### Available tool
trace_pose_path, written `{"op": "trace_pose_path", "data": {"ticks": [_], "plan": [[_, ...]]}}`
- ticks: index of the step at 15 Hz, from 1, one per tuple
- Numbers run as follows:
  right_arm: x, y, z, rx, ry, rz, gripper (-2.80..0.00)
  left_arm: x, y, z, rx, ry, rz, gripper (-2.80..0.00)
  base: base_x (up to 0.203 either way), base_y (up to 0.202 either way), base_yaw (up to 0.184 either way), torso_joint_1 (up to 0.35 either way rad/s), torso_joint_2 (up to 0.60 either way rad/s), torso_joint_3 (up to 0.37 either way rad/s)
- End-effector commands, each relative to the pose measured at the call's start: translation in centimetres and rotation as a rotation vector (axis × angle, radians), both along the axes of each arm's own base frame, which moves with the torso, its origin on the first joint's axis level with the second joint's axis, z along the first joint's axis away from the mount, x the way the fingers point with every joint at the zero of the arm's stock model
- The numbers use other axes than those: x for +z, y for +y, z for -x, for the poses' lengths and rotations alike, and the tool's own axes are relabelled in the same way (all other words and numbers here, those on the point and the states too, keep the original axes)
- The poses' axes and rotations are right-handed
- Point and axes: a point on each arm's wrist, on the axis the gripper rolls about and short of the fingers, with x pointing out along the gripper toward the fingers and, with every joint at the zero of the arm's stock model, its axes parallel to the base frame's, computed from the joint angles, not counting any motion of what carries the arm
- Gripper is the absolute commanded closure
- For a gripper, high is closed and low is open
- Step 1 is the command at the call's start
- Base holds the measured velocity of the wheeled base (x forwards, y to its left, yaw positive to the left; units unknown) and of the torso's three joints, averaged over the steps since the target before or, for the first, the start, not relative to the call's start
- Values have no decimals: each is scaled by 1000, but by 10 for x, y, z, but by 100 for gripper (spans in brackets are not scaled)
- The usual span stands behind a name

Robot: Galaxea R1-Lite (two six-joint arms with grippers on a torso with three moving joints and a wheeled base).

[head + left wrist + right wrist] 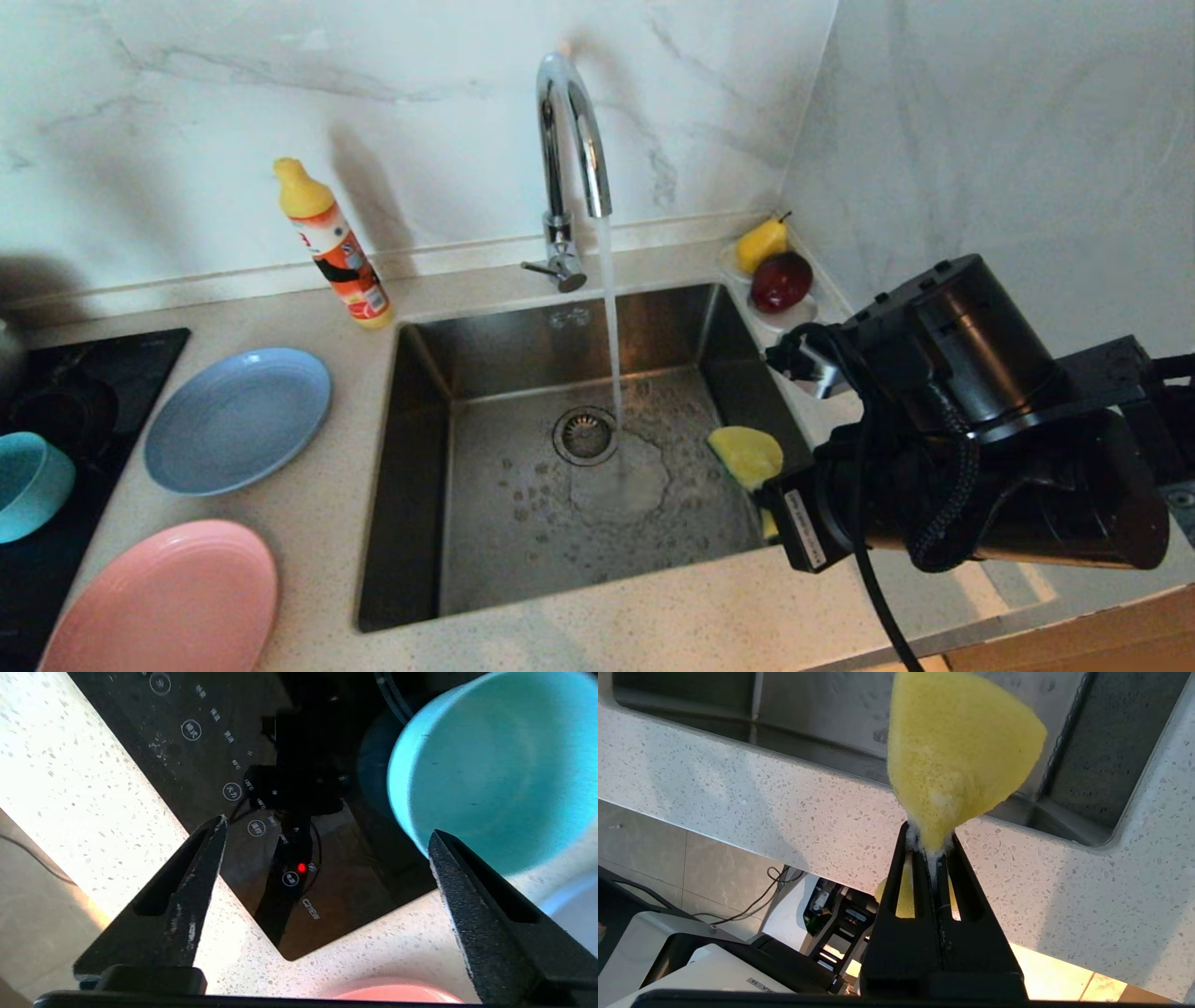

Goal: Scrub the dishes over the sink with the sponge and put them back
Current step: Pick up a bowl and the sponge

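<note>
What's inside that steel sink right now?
Inside the sink: a round drain strainer, water streaming from the tap, droplets. The sponge hangs above its right side, clamped by the right gripper, whose arm hides that corner.

Sink point(485, 485) is brushed stainless, wet and beaded; tap point(569, 121) is polished chrome, mirror-glossy. Bench point(308, 485) looks like pale speckled stone, smooth; wall behind is glossy veined marble; hob point(261, 788) is black glass, reflective. Blue plate point(238, 420), pink plate point(163, 602) and teal bowl point(490, 774) read matte glazed; sponge point(957, 756) is porous yellow foam; left pincer fingers point(472, 905) have rough black grip faces.
</note>
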Motion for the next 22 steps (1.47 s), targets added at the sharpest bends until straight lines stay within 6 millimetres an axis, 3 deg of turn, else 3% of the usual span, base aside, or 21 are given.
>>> {"op": "trace_pose_path", "data": {"ticks": [1,6,10,18,22], "plan": [[-1,1,-1,-2,4,3,0,-14,7,-1,9,17,40,-280,0,0,0,0,0,0],[-4,2,-2,-14,15,-3,0,-38,22,-2,37,35,88,-280,0,0,0,0,0,0],[-2,2,-1,-19,15,-12,0,-43,24,-3,44,34,102,-280,0,0,0,0,0,0],[-3,2,-2,-21,18,-10,0,-3,12,1,15,-121,75,-280,0,0,0,0,0,0],[-5,4,-4,-21,20,-7,0,-24,30,-8,40,-111,125,-280,0,0,0,0,0,0]]}}
